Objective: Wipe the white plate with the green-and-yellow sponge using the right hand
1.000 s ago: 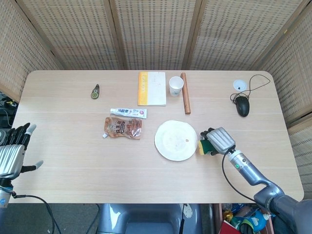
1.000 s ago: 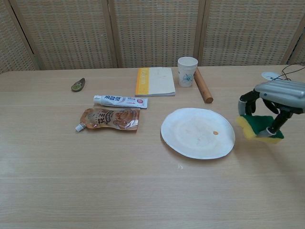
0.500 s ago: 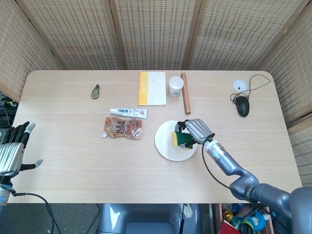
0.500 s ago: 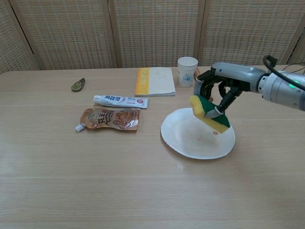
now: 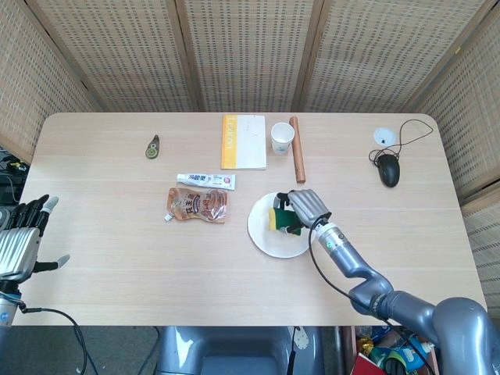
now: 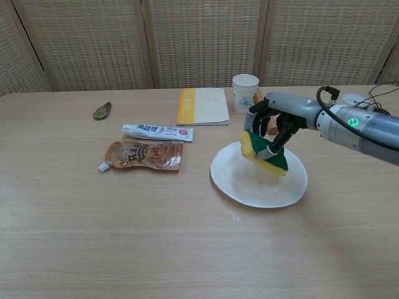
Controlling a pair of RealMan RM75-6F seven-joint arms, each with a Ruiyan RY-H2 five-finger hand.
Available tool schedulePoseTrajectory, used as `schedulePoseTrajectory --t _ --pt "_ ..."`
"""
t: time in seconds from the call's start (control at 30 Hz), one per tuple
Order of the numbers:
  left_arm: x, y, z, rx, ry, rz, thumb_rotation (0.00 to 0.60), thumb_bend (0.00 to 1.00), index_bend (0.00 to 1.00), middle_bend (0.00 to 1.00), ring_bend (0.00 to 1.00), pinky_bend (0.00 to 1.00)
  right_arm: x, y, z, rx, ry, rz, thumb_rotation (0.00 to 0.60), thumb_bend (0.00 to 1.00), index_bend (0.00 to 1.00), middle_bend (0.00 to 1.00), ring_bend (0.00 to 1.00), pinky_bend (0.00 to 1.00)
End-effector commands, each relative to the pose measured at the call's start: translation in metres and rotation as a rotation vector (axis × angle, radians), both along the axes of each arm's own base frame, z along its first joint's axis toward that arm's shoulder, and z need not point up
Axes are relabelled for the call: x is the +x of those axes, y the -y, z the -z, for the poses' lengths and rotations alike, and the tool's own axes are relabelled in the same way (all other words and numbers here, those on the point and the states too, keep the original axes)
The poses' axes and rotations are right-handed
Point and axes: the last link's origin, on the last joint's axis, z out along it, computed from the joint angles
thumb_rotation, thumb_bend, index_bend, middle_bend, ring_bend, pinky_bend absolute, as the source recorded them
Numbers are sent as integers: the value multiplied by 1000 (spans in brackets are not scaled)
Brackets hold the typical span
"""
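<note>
The white plate [image 5: 268,234] [image 6: 249,185] lies near the table's middle. My right hand [image 5: 305,206] [image 6: 273,121] holds the green-and-yellow sponge [image 5: 279,219] [image 6: 263,156] over the plate's far half, tilted, its lower edge at or just above the plate surface. Whether the sponge touches the plate I cannot tell. My left hand [image 5: 22,238] hangs off the table's left edge with fingers spread, holding nothing; the chest view does not show it.
A snack pouch [image 5: 197,204] and toothpaste tube [image 5: 205,181] lie left of the plate. Behind it are a yellow-spined book [image 5: 244,141], a paper cup [image 5: 282,138] and a wooden rolling pin [image 5: 298,159]. A mouse [image 5: 388,169] sits far right, a small green item [image 5: 152,146] far left.
My right hand carried the sponge leftward from the table right of the plate to over the plate's far half. The left hand stayed still.
</note>
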Motion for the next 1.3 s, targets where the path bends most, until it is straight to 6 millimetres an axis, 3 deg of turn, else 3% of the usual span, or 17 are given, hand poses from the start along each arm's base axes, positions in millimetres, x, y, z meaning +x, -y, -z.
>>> schedulePoseTrajectory --t 0.03,0.7,1.3 --pt "0 0 0 0 2 -2 600 0 0 0 0 0 -1 1 5 2 7 19 600 159 467 514 413 676" --pt "0 1 1 -5 3 0 600 0 0 0 0 0 -32 -4 17 34 -54 70 600 165 468 515 413 676" --pt "0 1 2 -14 4 0 600 0 0 0 0 0 -37 -5 34 49 -107 85 600 169 476 525 418 676"
